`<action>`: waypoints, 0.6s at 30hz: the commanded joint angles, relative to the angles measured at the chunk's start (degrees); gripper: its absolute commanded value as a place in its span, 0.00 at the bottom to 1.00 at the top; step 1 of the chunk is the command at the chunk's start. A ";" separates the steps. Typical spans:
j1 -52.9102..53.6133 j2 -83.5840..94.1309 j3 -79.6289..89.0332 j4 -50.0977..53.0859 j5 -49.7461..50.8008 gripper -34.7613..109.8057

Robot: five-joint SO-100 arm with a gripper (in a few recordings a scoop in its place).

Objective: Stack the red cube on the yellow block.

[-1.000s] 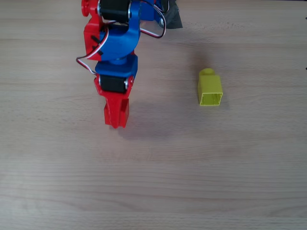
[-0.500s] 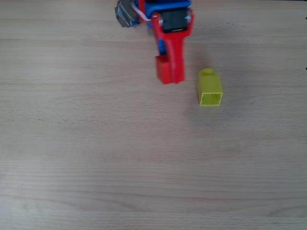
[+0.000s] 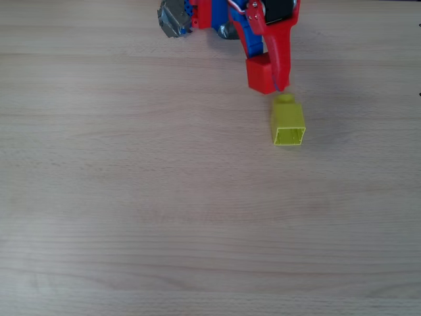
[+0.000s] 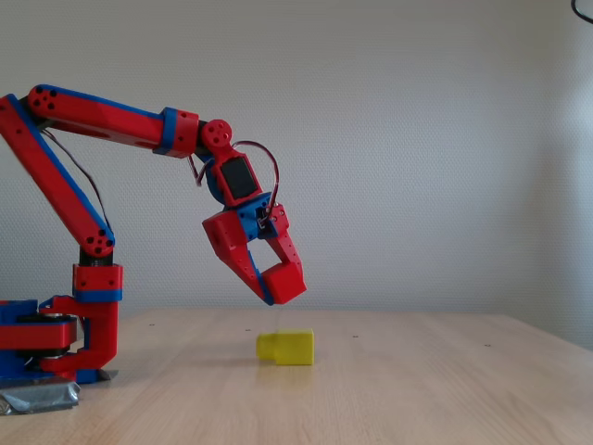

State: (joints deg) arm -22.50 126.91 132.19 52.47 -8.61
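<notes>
One red cube (image 3: 261, 74) is clamped between the fingers of the gripper (image 3: 271, 74), which are closed on its sides. In the overhead view the cube appears just above the stud end of the yellow block (image 3: 287, 121), slightly to the left of that end, with the long red finger (image 3: 281, 56) running along the cube's right face. In the fixed view the gripper (image 4: 278, 278) hangs in the air above the yellow block (image 4: 287, 347), tilted downward and to the right, and the red cube (image 4: 285, 280) sits at its tip with a clear gap between its lower edge and the top of the block; the two are not touching. The yellow block lies on its side on the wooden table (image 3: 164, 217): in the overhead view its round stud points toward the top of the frame and its hollow open end faces the bottom; in the fixed view the stud points left, toward the arm's base (image 4: 56, 343). The red and blue arm (image 4: 102, 120) rises from that base, left of the block, and reaches over to the right, with its wrist bent down toward the block. A strip of grey tape (image 4: 37, 397) lies at the foot of the base, well left of the block.
</notes>
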 commanded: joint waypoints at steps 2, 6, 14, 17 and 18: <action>-2.81 -0.53 -3.34 -0.44 0.70 0.24; -4.04 -5.80 -5.10 -1.85 1.67 0.24; -5.54 -12.57 -7.56 -4.57 2.02 0.24; -5.80 -12.39 -8.17 -5.10 2.02 0.24; -5.89 -12.22 -8.53 -5.19 2.11 0.24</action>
State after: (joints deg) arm -27.51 112.76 129.02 48.08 -6.59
